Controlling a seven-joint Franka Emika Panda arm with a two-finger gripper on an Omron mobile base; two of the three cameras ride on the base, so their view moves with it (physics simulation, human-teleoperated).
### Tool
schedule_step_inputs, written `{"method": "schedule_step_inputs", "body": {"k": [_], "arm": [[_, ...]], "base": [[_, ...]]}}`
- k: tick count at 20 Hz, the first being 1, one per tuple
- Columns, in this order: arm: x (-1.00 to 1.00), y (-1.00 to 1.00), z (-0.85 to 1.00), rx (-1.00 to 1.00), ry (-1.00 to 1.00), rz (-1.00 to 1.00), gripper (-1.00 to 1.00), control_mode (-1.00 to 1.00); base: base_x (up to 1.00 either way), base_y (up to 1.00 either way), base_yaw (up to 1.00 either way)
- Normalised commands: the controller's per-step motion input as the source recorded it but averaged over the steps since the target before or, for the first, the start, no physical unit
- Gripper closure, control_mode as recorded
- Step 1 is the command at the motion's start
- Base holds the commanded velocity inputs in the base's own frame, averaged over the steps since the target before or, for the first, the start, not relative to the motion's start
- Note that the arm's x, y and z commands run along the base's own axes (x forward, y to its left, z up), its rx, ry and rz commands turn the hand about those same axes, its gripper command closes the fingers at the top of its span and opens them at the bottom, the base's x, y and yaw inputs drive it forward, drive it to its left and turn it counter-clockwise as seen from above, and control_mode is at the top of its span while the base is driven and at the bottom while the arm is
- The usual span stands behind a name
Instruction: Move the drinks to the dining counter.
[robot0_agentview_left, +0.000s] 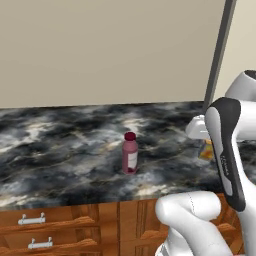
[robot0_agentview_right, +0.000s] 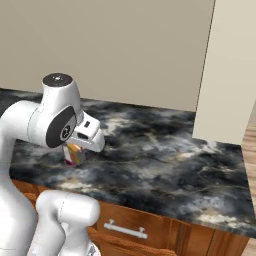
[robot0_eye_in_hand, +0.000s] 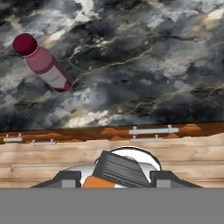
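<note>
We saw the bottle (robot0_agentview_left: 130, 152) already upright on the marbled worktop (robot0_agentview_left: 60, 150). Our end effector (robot0_agentview_right: 74, 156) was clenched on the orange carton (robot0_agentview_right: 75, 153), low over the worktop at the bottle's three o'clock; releasing it remained.

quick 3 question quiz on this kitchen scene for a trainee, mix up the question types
1. True or false: the maroon-pink bottle lies on its side on the dining counter.
2. Multiple choice: what is the end effector shut on? A) the bottle B) the orange-yellow carton C) a drawer handle
3. Fill in: the drawers under the counter have ____ bar handles.

Key
1. False; it stands upright.
2. B; the carton sits between the fingers, low over the counter, to the right of the bottle in the left base view.
3. Silver.
</note>
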Motion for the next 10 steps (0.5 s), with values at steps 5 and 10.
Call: {"method": "schedule_step_inputs", "body": {"k": [5,10], "arm": [[0.33,-0.23,-0.44,0.00,0.00,0.11,1.00,-1.00],[0.05,-0.13,-0.21,0.00,-0.01,0.02,1.00,-1.00]], "base": [[0.00,0.00,0.00],[0.00,0.00,0.00]]}}
